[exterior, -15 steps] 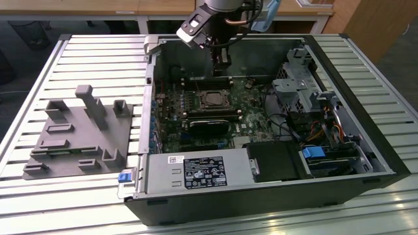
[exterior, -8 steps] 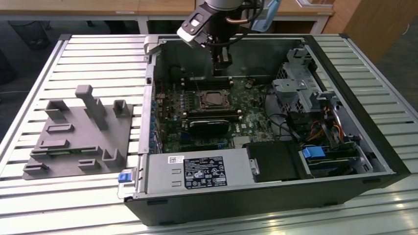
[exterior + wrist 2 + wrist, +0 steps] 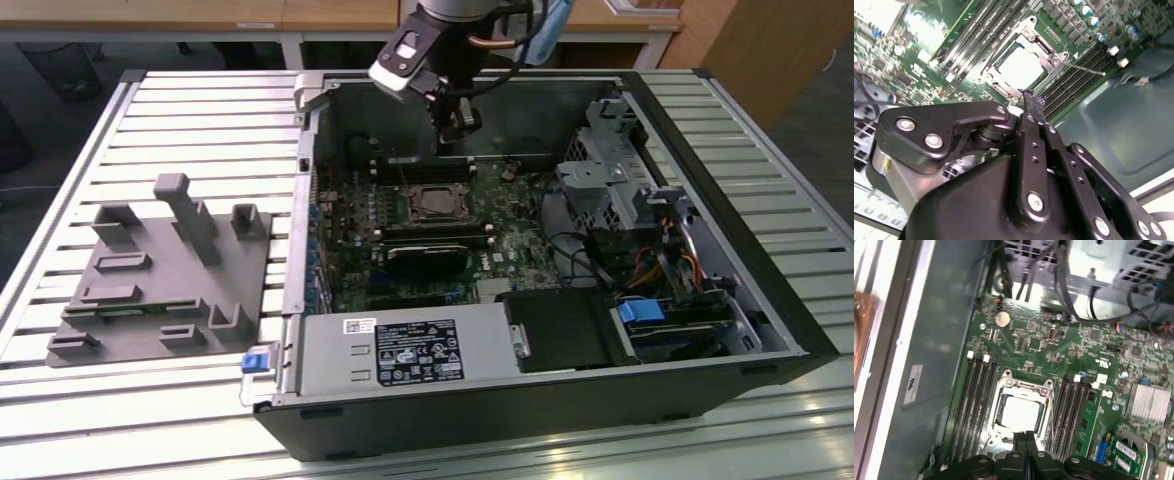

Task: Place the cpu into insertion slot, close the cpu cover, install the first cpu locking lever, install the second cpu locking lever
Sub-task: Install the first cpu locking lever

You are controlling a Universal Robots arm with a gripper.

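Checking the pincer [image 3: 458, 126] first: how do the fingers stand? (K.)

Pressed together with nothing between them, as seen in both wrist views. The pincer hangs inside the open computer case [image 3: 747, 300], above the motherboard [image 3: 1054, 345], touching nothing. (M.)

Where is the cpu [image 3: 1021, 412]? (K.)

Just past the pincer's tips and below them, apart from them. It lies flat in the insertion slot [image 3: 1026, 384]. The cpu cover [image 3: 998, 412] frames it, and the bright face shows through the window. (M.)

Anything else near the tips? (K.)

A thin wire lever [image 3: 1084, 67] juts from a slot corner, out over the memory slots [image 3: 976, 405]. A grey fixture plate [image 3: 147, 290] sits well apart from the pincer, outside the case. (M.)
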